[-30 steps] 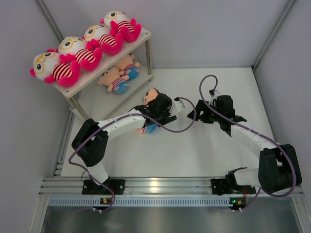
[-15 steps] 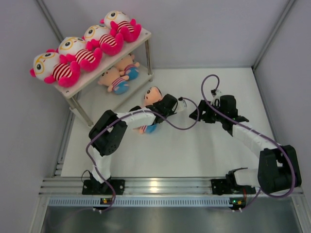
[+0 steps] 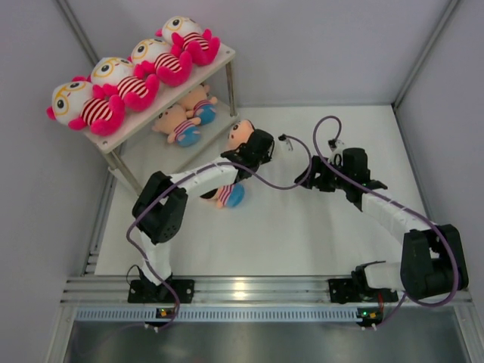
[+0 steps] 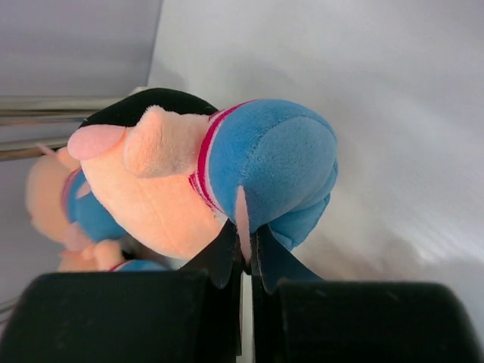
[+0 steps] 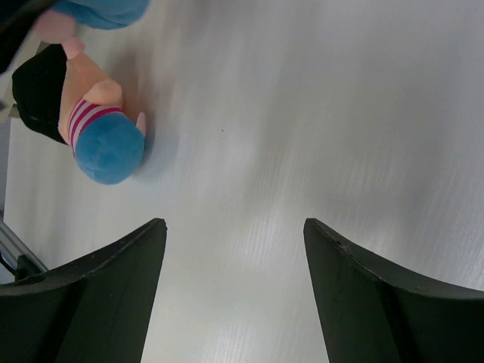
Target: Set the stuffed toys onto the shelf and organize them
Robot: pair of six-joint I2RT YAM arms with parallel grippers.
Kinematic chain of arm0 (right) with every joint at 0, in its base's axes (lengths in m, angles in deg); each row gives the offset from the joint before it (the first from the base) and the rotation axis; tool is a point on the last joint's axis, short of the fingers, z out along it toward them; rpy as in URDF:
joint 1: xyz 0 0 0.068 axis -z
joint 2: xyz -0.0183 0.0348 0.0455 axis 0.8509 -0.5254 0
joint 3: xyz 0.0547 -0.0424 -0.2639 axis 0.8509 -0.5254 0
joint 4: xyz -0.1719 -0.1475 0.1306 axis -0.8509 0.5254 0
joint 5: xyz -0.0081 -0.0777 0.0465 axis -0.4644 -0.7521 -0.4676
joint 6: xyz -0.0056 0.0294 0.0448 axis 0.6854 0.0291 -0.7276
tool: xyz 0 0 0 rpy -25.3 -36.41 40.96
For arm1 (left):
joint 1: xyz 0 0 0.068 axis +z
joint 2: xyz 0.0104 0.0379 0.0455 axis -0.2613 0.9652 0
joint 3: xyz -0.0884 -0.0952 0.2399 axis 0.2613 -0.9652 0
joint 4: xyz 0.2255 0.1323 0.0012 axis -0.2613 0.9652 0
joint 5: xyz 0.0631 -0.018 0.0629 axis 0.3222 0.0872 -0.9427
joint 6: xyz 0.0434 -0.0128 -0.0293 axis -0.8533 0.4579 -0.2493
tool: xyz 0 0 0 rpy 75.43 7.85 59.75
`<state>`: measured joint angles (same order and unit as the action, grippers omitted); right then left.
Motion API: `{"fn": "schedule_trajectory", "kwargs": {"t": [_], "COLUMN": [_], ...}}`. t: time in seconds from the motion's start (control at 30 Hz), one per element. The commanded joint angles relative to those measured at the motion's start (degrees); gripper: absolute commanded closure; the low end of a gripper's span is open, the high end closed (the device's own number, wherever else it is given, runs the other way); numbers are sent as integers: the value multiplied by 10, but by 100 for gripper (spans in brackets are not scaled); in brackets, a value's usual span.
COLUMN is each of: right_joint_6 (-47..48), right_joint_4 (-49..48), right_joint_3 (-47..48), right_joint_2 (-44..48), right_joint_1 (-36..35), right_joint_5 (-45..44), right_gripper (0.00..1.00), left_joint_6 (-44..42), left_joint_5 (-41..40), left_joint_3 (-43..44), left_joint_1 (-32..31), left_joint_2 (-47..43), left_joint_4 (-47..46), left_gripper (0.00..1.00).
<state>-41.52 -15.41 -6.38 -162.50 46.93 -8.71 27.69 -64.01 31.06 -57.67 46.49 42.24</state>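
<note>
With the left jaws pinching just a thin fold of the black-haired doll, it looked likely to slip loose; the right jaws stood spread.

The shelf stood at ten o'clock on the table. Four toys lay in a row on its upper board, two toys on the lower. At four o'clock from the shelf was the seventh toy, with the eighth toy near its seven o'clock and the right gripper towards its four o'clock.

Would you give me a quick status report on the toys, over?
Left gripper shut on doll. Right gripper open, empty. Spare doll on table; six toys on shelf.
</note>
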Motion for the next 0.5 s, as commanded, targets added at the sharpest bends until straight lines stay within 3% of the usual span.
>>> {"fn": "schedule_trajectory", "kwargs": {"t": [0.0,0.13,0.2,0.3,0.47], "right_joint_6": [5,3,1,-5,-7], "right_joint_4": [-21,-24,-26,-32,-37], "right_joint_3": [22,19,20,17,13], "right_joint_2": [18,30,32,33,43], "right_joint_1": [10,10,9,10,9], "right_joint_5": [11,15,20,27,28], "right_gripper": [26,26,26,26,26], "left_joint_6": [-18,-51,-95,-125,-96], "left_joint_5": [30,30,-20,-74,-148], "left_joint_3": [32,-33,-52,-71,-71], "left_joint_1": [0,-4,-5,-4,6], "left_joint_2": [-144,-248,-293,-327,-328], "left_joint_4": [63,138,167,232,353], "left_gripper": [100,100,100,100,100]}}
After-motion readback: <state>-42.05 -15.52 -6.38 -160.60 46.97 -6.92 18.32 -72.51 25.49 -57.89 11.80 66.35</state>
